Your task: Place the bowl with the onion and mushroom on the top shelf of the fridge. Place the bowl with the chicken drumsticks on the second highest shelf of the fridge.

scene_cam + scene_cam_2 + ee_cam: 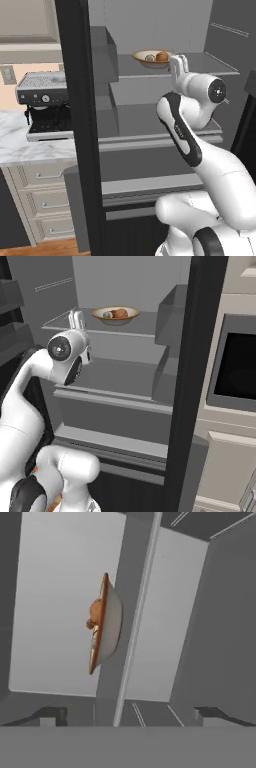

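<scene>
One of the two bowls looks done: the bowl (151,57) with the onion (162,56) and the mushroom (150,58) sits on the top shelf of the fridge (200,67), toward the middle of the shelf and back from its front edge. The robot's fingers (178,65) stand released, spread wide and grasping nothing, just in front of the bowl and apart from it; in the hand view the bowl (106,623) lies ahead with clear space between it and the two dark tips. I judge the first half of the task complete, or nearly so, with the arm yet to back out of the fridge (125,286).

What is left is the second bowl, the one with the chicken drumsticks, which belongs on the shelf one level lower (150,125); that shelf carries no bowl now.

The fridge interior is plain grey, with flat shelves and door bins (172,316), framed by black doors on both sides. To the left stands a marble countertop (20,145) with a silver-black coffee machine (45,105) over cream drawers (42,200). To the right a dark oven window (235,373) sits in cream cabinetry.
</scene>
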